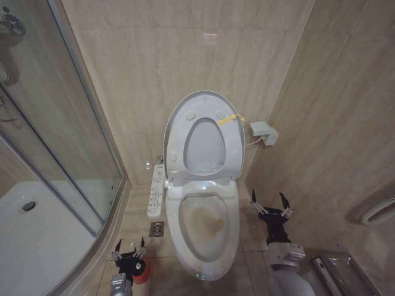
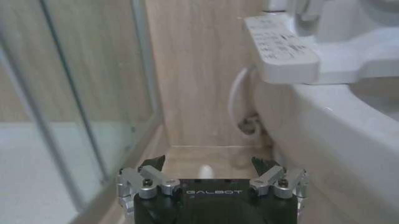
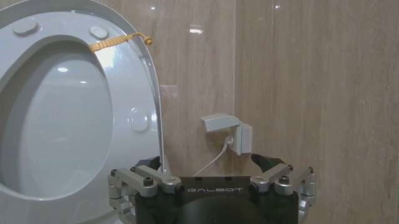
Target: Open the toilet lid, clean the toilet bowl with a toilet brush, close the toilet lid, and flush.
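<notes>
The toilet lid (image 1: 203, 132) is standing raised against the wall, the stained toilet bowl (image 1: 207, 231) exposed; the left tool (image 1: 129, 252), spread, is hovering over the red holder (image 1: 142, 271); it should descend squarely onto the brush's handle; the right tool (image 1: 270, 206), also spread, is idling beside the bowl.

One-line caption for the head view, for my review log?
Toilet lid raised against the wall, stained toilet bowl exposed; left tool open above the red brush holder, right tool open beside the bowl.
</notes>
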`<state>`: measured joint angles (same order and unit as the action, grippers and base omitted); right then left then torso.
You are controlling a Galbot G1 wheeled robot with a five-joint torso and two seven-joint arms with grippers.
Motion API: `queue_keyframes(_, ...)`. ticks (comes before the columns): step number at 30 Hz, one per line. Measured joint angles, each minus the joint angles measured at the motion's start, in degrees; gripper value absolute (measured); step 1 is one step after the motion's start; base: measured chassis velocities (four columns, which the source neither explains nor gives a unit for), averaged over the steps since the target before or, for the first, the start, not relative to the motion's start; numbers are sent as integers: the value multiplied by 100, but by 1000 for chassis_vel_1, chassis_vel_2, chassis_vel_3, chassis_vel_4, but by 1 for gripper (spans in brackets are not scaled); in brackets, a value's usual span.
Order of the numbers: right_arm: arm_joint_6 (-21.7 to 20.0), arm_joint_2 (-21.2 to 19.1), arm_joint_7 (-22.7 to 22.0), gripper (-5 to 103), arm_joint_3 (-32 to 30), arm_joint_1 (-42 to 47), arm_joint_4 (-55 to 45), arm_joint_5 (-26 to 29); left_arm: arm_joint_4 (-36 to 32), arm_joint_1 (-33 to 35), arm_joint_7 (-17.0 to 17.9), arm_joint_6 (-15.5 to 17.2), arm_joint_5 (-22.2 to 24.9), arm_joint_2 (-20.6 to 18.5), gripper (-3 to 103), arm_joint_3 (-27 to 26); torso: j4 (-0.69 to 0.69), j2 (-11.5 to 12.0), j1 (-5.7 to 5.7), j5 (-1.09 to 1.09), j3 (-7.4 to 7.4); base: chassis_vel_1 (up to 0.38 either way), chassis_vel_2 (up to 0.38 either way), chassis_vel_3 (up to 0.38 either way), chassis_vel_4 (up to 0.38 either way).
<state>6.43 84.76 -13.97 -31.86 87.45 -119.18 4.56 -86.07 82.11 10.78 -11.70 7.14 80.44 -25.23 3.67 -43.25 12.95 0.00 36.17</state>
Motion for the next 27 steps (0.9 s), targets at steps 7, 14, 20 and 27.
queue_keyframes(7, 0, 0, 0, 100, 0, 0, 0, 0, 557, -179, -452, -376, 114, 37, 95, 0, -1, 0, 0, 0, 0, 0, 0, 0, 0)
queue_keyframes(14, 0, 0, 0, 100, 0, 0, 0, 0, 832, -267, -523, -476, 66, 45, 94, -70, 0, 0, 0, 0, 0, 0, 0, 0, 0)
queue_keyframes(20, 0, 0, 0, 100, 0, 0, 0, 0, 1135, -381, -669, -575, -15, -13, 76, -170, 0, 1, 0, 0, 0, 0, 0, 0, 0)
queue_keyframes(27, 0, 0, 0, 100, 0, 0, 0, 0, 1210, -392, -897, -802, -28, 3, 48, -204, 0, 1, 0, 0, 0, 0, 0, 0, 0)
